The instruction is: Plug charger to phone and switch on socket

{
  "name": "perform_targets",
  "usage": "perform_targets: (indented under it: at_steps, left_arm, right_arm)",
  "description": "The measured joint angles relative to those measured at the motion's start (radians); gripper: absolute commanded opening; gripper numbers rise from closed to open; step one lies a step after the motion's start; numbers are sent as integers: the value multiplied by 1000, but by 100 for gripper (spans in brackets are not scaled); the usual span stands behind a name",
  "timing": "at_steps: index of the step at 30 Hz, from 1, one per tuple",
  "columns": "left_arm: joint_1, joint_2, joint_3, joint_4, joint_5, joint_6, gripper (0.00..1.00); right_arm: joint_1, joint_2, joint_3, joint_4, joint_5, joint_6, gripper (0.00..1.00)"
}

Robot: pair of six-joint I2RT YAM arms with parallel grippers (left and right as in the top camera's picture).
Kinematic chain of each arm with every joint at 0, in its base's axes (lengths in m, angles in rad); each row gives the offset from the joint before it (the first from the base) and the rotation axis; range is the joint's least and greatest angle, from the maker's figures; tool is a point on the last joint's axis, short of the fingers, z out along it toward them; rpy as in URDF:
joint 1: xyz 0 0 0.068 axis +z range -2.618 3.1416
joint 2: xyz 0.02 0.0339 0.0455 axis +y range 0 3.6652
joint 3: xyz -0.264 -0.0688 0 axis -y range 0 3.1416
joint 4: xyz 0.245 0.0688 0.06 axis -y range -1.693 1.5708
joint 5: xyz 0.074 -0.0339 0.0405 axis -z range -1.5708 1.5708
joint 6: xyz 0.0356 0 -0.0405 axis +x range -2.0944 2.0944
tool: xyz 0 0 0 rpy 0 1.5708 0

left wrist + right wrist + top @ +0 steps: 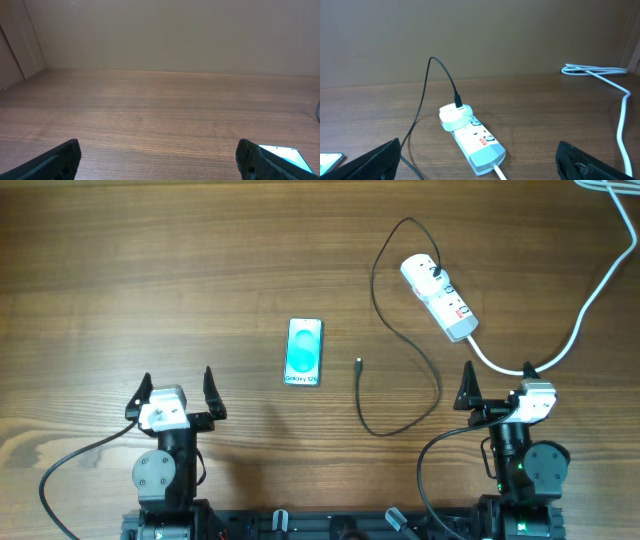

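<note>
The left hand (177, 383) sits at seven o'clock, the right hand (497, 377) at five; both point toward twelve, fingers spread wide and empty. The left arm (162, 470) and right arm (522, 462) are folded low.

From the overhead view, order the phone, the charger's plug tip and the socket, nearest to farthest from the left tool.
1. phone, centre, right of the left tool.
2. charger plug tip, just beyond the phone.
3. socket, far right, at the back.
</note>
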Motion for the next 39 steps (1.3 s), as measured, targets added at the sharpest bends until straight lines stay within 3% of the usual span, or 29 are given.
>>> perform_targets:
  at_steps: [39]
  left_arm:
    - [-16,0,0,0,0,0,100]
  right_arm:
    - [0,33,0,0,0,0,100]
